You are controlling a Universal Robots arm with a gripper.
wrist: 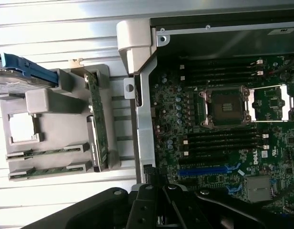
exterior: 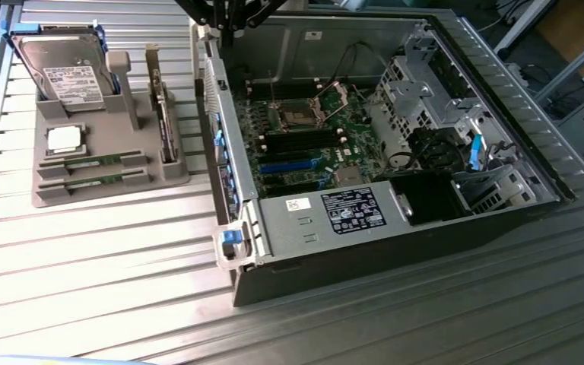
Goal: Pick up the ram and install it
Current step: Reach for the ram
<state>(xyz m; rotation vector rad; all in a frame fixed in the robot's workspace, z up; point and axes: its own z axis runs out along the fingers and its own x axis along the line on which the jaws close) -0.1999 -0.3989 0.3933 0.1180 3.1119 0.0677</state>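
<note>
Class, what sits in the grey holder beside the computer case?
The grey holder carries a hard drive and a bracketed card standing upright, plus a processor, one ram stick and a second ram stick, both sticks standing on their long edges. The drive's and card's lower edges are hidden in their slots.

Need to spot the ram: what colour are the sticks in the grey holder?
Green; the ram shows best in the exterior view.
</note>
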